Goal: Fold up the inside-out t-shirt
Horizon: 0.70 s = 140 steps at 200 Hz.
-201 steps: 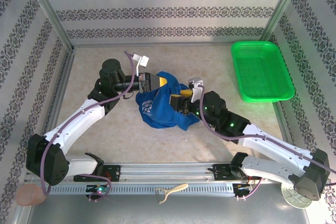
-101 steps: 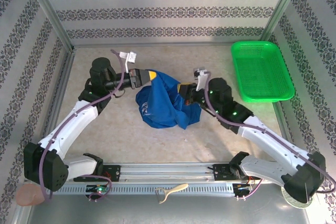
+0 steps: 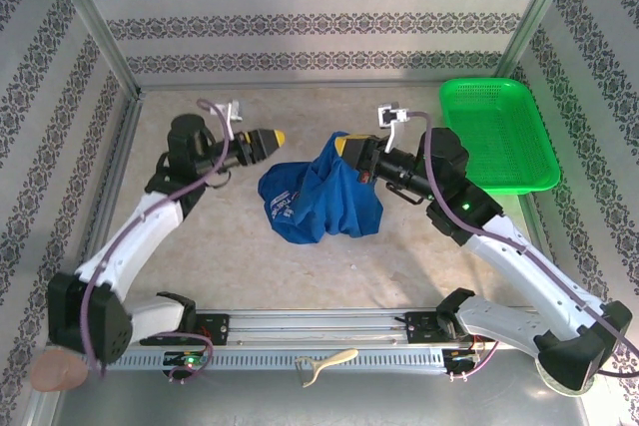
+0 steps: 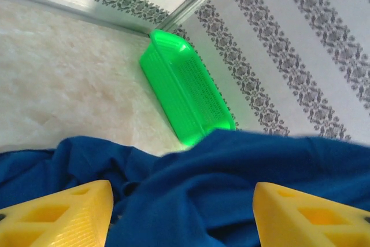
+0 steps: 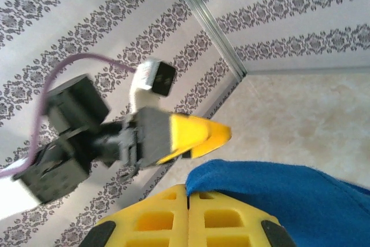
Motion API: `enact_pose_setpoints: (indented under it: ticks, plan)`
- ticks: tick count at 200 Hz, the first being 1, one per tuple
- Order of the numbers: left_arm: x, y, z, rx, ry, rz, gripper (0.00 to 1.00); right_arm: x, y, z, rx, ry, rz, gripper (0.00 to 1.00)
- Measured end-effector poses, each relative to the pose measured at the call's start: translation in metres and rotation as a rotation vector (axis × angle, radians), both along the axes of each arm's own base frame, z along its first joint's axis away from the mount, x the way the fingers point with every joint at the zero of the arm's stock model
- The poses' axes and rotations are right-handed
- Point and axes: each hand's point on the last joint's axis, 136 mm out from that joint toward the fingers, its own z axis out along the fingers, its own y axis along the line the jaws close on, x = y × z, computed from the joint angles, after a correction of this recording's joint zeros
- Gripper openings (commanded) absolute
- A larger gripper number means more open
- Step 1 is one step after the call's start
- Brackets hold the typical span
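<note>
The inside-out t-shirt (image 3: pixel 327 199), royal blue with a small white print (image 3: pixel 283 210), lies bunched mid-table, its upper right part pulled up. My right gripper (image 3: pixel 351 150) is shut on that raised edge; in the right wrist view the blue cloth (image 5: pixel 277 195) comes out of the closed yellow fingers (image 5: pixel 150 224). My left gripper (image 3: pixel 277 137) hovers left of the shirt, apart from it and open. From the left wrist, its yellow fingers (image 4: pixel 58 215) stand wide with the shirt (image 4: pixel 231 183) beyond them. The left gripper (image 5: pixel 191 134) is also in the right wrist view.
A green mesh basket (image 3: pixel 496 137) sits at the table's back right corner, also in the left wrist view (image 4: pixel 185 91). Patterned walls and metal posts close in the left, back and right sides. A rail (image 3: pixel 319 326) runs along the near edge.
The left gripper let go of the shirt, opened and drew back to the left. The right gripper shut on the shirt's edge and carried it up and toward the back right.
</note>
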Motion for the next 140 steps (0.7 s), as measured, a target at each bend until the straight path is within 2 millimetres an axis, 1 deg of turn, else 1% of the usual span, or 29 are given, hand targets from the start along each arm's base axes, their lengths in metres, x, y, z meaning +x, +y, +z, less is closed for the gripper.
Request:
enact_pose_setpoints:
  ticks: [17,26,33,44,64,80,87,107,140]
  plan:
    - [-0.037,-0.024,-0.006,0.024,-0.023,-0.05,0.72,0.001,0.001,-0.014,-0.009,0.033,0.0,0.0]
    - [-0.05,-0.035,-0.013,0.041,-0.02,-0.069,0.72,0.002,0.001,-0.02,-0.013,0.047,-0.001,0.0]
    - [-0.054,-0.04,-0.019,0.057,-0.008,-0.07,0.72,0.002,0.001,-0.024,-0.015,0.055,-0.002,0.0]
    - [-0.053,-0.043,-0.031,0.085,0.02,-0.05,0.72,0.002,0.002,-0.03,-0.016,0.068,-0.003,0.0]
    - [-0.04,-0.044,-0.06,0.151,0.092,0.002,0.73,0.002,0.001,-0.04,-0.019,0.09,-0.006,0.0]
    - [-0.035,-0.049,-0.083,0.208,0.152,0.018,0.73,0.003,0.0,-0.042,-0.018,0.097,-0.01,0.0]
    - [-0.034,-0.053,-0.09,0.226,0.169,0.016,0.73,0.003,0.0,-0.042,-0.015,0.097,-0.01,0.0]
    - [-0.033,-0.061,-0.106,0.263,0.203,0.011,0.74,0.003,0.0,-0.039,0.001,0.092,-0.012,0.0]
    - [-0.034,-0.077,-0.127,0.314,0.247,-0.009,0.74,0.003,0.0,-0.037,0.01,0.087,-0.013,0.0]
